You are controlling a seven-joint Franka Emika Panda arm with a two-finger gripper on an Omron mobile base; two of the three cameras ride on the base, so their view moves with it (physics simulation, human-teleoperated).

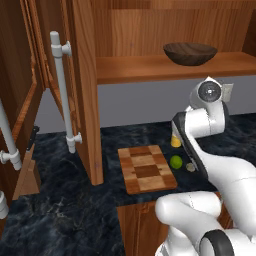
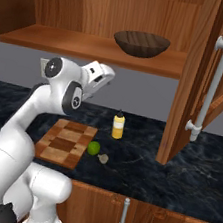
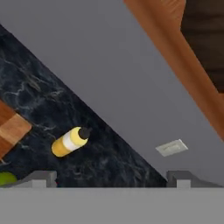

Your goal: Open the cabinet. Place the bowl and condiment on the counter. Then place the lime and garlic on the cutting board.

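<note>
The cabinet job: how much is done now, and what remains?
Done: the cabinet stands open, and the condiment is upright on the counter. In hand: nothing; the hand is open and empty. Left: the bowl sits on the shelf; the lime and garlic lie beside the cutting board.

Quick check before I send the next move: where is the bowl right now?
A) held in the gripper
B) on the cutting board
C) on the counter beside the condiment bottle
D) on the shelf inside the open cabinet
D: the dark brown bowl sits on the shelf of the open cabinet, above the counter where the condiment bottle stands.
</note>
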